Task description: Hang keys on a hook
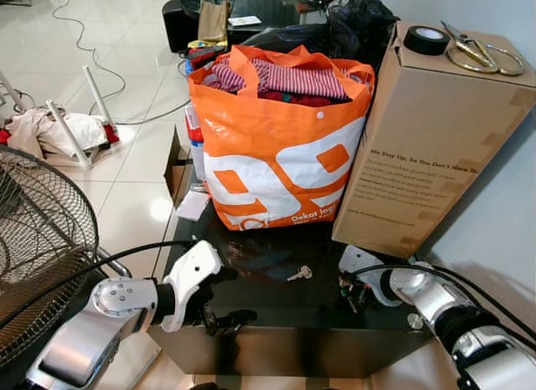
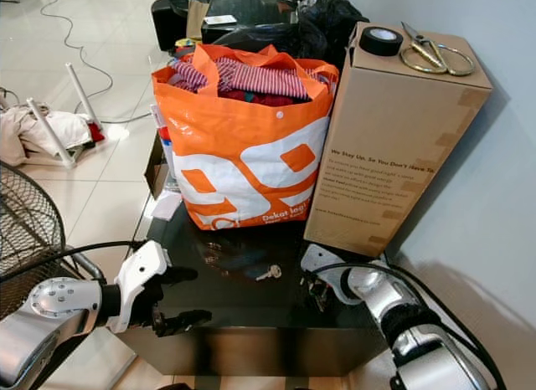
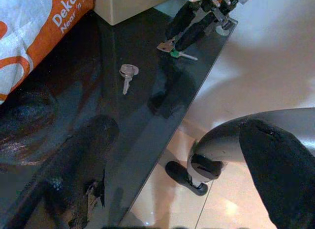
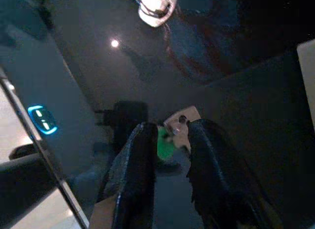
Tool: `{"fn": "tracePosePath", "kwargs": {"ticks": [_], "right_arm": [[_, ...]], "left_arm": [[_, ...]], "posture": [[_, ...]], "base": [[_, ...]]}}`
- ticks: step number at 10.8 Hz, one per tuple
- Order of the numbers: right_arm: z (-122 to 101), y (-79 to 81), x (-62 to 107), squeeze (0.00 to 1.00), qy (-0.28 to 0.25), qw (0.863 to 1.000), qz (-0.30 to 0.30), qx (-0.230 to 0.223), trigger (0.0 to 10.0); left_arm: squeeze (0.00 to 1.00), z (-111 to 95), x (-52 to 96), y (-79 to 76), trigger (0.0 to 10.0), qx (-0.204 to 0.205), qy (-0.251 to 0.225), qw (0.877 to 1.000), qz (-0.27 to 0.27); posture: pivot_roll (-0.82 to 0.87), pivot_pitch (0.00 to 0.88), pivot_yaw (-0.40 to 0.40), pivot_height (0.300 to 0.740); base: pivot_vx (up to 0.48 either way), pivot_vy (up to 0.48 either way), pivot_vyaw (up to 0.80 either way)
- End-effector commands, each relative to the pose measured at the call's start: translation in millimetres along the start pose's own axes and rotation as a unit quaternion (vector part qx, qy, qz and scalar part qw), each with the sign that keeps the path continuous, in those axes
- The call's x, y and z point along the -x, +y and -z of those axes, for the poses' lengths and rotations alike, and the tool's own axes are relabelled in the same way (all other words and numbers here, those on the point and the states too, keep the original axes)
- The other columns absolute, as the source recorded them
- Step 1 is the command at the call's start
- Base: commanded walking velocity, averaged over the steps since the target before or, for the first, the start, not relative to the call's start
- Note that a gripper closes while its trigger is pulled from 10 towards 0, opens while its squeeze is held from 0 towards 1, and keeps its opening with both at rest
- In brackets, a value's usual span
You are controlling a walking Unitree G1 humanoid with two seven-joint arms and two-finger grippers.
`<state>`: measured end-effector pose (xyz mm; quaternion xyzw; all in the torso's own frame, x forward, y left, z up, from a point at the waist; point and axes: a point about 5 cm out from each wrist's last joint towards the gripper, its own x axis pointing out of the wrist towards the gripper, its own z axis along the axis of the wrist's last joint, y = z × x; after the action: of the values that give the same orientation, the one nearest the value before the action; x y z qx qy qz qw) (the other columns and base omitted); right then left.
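- I looked down on a glossy black glass tabletop (image 1: 276, 302), low and dark, mirroring the things that stood on it.
- A full orange-and-white shopping bag (image 1: 280, 147) stuffed with striped clothes stood at the back of the top, touching a tall tan cardboard box (image 1: 427, 139) on its right.
- A roll of black tape (image 1: 426, 40) and brass-handled scissors (image 1: 477, 51) lay on the box.
- One loose silver key (image 1: 300, 274) lay flat on the glass in front of the bag, between my two grippers.
- My right gripper (image 4: 170, 140) was lowered to the glass near the box; its two black fingers were nearly together around a small bunch of keys with a green tag (image 3: 173, 50), which rested on the surface.
- My left gripper (image 1: 219, 300) hovered at the table's front left edge, fingers spread apart and holding nothing.
- Beyond lay a white tiled floor (image 1: 134, 97) with a trailing cable, a heap of pale cloth (image 1: 46, 130), and a wire fan guard (image 1: 33, 239) at my left.
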<state>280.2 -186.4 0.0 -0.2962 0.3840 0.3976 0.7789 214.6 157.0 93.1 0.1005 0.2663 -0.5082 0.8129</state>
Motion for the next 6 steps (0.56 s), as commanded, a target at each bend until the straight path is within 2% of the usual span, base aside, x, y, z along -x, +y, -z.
{"fn": "tracePosePath", "kwargs": {"ticks": [1, 2, 3, 6], "right_arm": [[0.0, -1.4, 1.8, 0.0, -0.009, 1.0, 0.006, -0.009, 10.0], [-0.4, 2.1, -1.0, 0.0, -0.008, 1.0, 0.011, -0.014, 10.0], [3.1, 7.1, -5.9, 0.0, 0.003, 0.999, 0.031, -0.036, 10.0], [8.5, 2.6, -5.9, 0.0, 0.023, 0.995, 0.079, -0.055, 10.0]], "left_arm": [[0.14, -2.8, 0.5, 0.7, 10.0, -0.009, 0.0, 1.0, 0.0], [0.14, -3.0, 0.2, 0.6, 10.0, -0.009, 0.0, 1.0, 0.001], [0.14, -3.0, 0.2, 0.3, 10.0, -0.009, 0.0, 1.0, 0.003], [0.14, -2.9, 0.8, 0.4, 10.0, -0.01, 0.002, 1.0, 0.004]], "posture": [[0.01, 0.0, -0.015, 0.74], [0.01, 0.0, -0.015, 0.74], [0.01, 0.0, -0.014, 0.74], [0.01, 0.0, -0.011, 0.74]], "base": [[0.0, 0.0, 0.0], [0.0, 0.0, 0.0], [0.0, 0.0, 0.0], [0.0, 0.0, 0.0]]}}
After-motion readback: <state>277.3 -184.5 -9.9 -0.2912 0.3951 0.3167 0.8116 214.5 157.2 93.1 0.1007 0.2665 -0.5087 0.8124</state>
